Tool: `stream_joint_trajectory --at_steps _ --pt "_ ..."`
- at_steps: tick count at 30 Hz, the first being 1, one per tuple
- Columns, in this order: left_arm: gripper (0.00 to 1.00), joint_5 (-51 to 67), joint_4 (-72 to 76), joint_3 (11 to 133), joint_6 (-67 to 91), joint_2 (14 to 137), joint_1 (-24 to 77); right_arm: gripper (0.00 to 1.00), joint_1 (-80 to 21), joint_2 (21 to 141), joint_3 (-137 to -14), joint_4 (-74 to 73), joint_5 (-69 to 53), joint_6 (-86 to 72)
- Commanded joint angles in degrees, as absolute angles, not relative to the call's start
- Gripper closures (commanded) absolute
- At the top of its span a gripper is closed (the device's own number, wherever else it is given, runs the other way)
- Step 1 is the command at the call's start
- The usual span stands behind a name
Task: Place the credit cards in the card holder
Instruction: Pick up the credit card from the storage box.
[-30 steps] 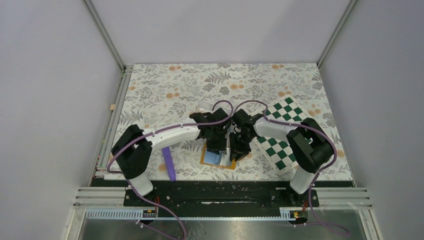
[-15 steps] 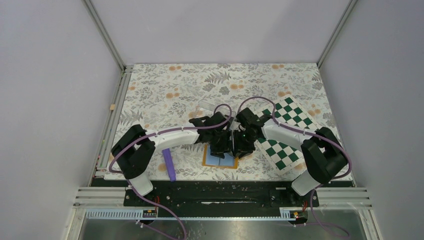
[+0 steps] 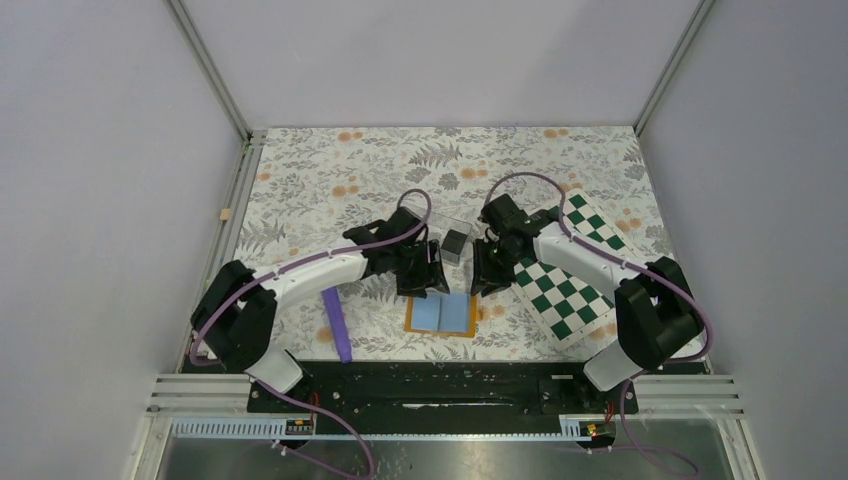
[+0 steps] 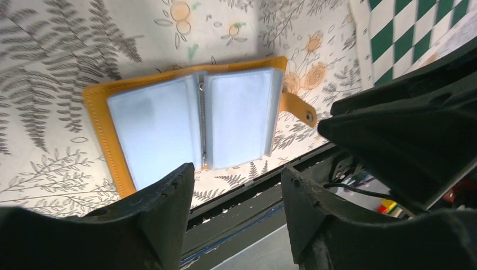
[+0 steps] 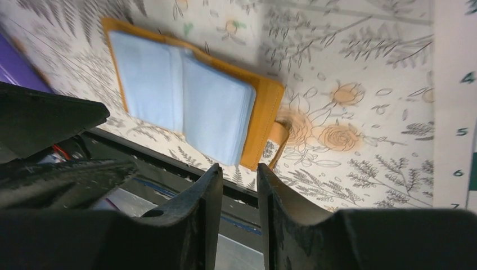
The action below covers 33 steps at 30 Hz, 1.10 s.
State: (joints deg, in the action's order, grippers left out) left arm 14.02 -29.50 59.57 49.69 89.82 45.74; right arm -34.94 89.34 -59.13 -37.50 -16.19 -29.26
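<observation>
We see the card holder lying open and flat on the floral tablecloth, its light blue pockets facing up inside an orange border. It sits close to the front edge of the table, with only a thin strip of cloth between its near side and the black rail. Its snap strap sticks out on the side toward the green-and-white checkerboard, and a band of bare cloth separates the two. A purple bar lies well apart on its other side, also near the front edge. The left gripper hangs just beyond the holder's far edge. Its jaws stand wide with nothing between them, and its wrist view looks down through that gap onto the pockets. The right gripper hangs near the holder's far corner on the strap side. Its jaws are only a narrow slot apart and we see nothing held in it. Between the two wrists, further from the front edge, stands a clear plastic box with a dark grey block in it, which looks like the credit cards, though the overhead view is too small for us to count them. Neither gripper touches the holder or the box. The far quarter of the cloth is bare, and all four sides of the holder are free.
</observation>
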Motion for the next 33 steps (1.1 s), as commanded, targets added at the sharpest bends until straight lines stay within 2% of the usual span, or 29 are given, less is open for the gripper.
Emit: stream_joint_trajectory --at_steps 1,5,8,15,20,25,33 --pt "0.41 19.89 -22.56 57.92 46.59 85.7 40.38 0.63 -29.7 88.92 -63.45 -38.05 -19.74 -28.67" --pt "0.42 28.82 -16.29 59.77 46.42 87.25 33.51 0.58 -24.91 91.84 -66.76 -36.23 -24.76 -29.86" --pt "0.44 32.02 -17.64 65.9 44.01 91.4 29.49 0.55 -23.36 96.07 -71.37 -36.14 -27.42 -30.02" --pt "0.46 29.15 -34.79 89.94 33.67 108.99 27.42 0.5 -23.12 108.18 -83.69 -39.9 -27.38 -29.35" --pt "0.56 27.53 -40.03 99.07 31.45 119.13 27.5 0.5 -23.12 114.72 -90.41 -45.09 -24.17 -26.74" --pt "0.64 27.57 -40.12 101.36 31.68 123.91 28.33 0.53 -23.2 118.85 -92.74 -47.21 -23.62 -25.22" --pt "0.66 26.4 -39.66 99.47 32.81 123.65 30.92 0.71 -23.66 119.64 -93.56 -49.25 -22.62 -22.52"
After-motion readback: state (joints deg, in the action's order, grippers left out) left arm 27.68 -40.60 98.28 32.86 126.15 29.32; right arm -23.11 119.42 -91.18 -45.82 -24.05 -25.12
